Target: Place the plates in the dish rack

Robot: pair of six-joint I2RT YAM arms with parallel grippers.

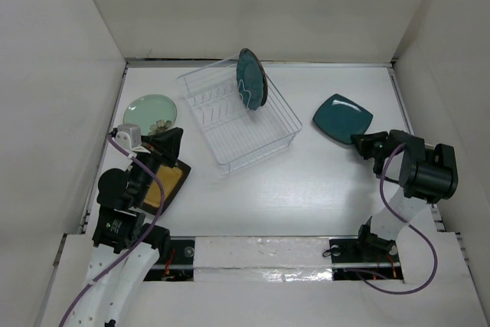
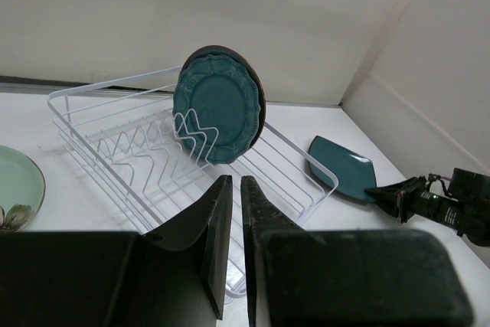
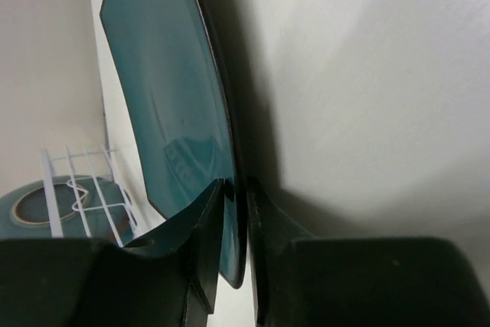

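Overhead and wrist views share the dish rack (image 1: 264,151).

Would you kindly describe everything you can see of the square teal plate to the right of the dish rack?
The square teal plate is dark, glossy and ceramic-looking, with rounded corners and a shallow upturned rim. It sits on the white table, right of the dish rack and clear of it. The right gripper pinches its near rim, one finger on each face. Whether that edge is lifted is unclear.
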